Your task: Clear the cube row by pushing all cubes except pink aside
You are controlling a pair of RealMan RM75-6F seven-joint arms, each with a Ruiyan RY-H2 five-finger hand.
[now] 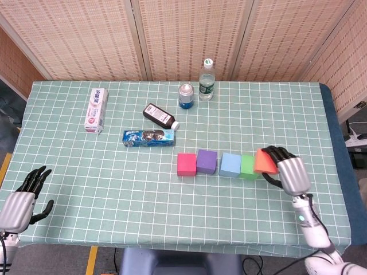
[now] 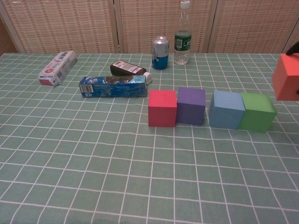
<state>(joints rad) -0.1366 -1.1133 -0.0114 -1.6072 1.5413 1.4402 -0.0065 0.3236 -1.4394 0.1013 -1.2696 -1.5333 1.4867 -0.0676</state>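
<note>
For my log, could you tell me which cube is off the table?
The red cube, held by the right hand beyond the green end; the other four sit on the table.

I count five cubes: one pink cube (image 1: 186,164), one purple cube (image 1: 206,161), one blue cube (image 1: 230,165), one green cube (image 1: 248,166) and one red-orange cube (image 1: 265,161). Toward the far edge of the desk (image 1: 114,189) I count one water bottle (image 1: 206,79), one can (image 1: 186,95), one dark bottle (image 1: 160,116), one blue packet (image 1: 148,137) and one toothpaste box (image 1: 96,110).
</note>
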